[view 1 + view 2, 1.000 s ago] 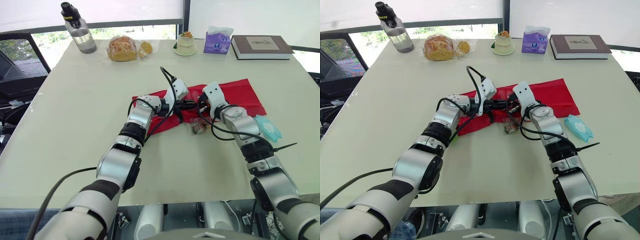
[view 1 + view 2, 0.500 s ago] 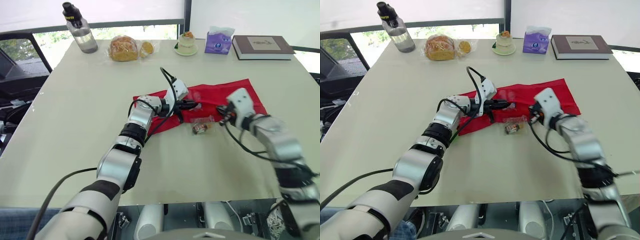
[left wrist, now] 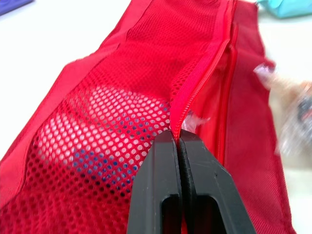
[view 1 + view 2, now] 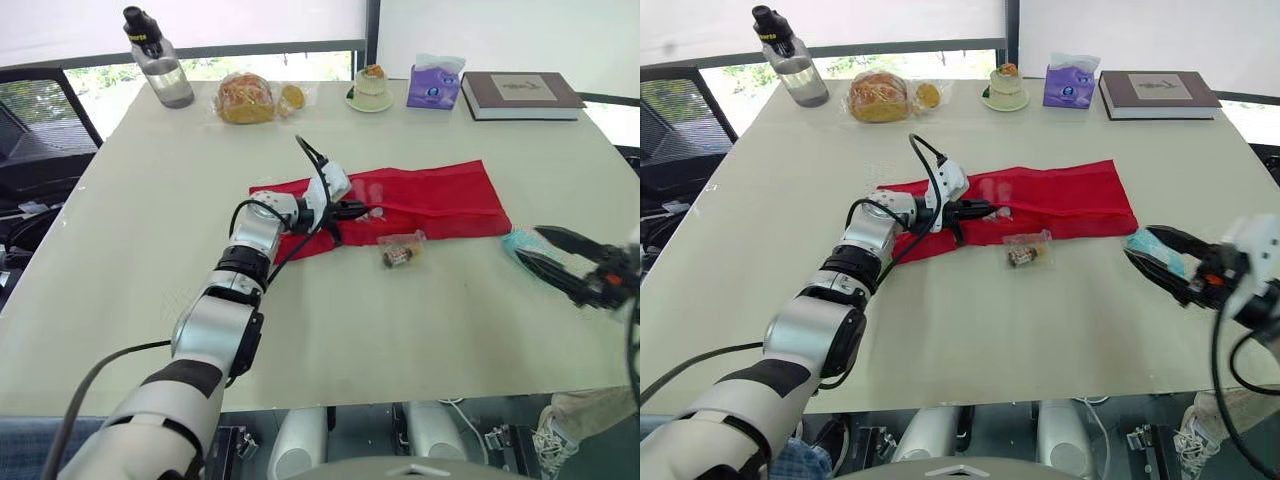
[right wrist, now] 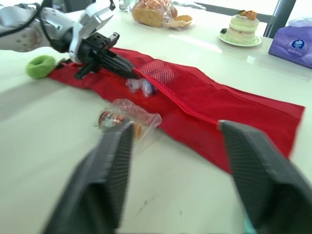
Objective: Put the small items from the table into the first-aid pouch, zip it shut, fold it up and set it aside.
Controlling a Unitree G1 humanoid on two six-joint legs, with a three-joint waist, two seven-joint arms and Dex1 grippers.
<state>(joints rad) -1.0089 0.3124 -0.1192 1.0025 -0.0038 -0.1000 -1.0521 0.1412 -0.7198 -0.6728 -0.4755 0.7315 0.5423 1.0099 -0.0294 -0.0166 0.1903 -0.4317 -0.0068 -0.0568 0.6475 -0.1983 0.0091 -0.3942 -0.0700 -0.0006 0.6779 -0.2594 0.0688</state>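
Jaws of the left gripper (image 3: pixel 176 139) are clamped on the mesh pocket's zip edge of the red pouch (image 4: pixel 440 198), mid-table; lifting that lip should widen the mouth. Clear packet (image 4: pixel 400 250) lies at the pouch's 6 o'clock, teal packet (image 4: pixel 1152 250) at 4 o'clock, by the spread-apart right gripper (image 4: pixel 528 242). Bottle (image 4: pixel 160 65), bread (image 4: pixel 245 97), cake (image 4: pixel 371 85), tissues (image 4: pixel 434 85) and book (image 4: pixel 522 93) line the 12 o'clock edge of the table (image 4: pixel 150 250), obstructing nothing.

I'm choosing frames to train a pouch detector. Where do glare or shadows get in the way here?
Left eye view: the windows are blown out white, but the red pouch is evenly lit, shadows soft. Right wrist view: light glares off the table near the cake plate. Left wrist view: the left gripper, shut on the pouch's zipper edge, is clearly lit.
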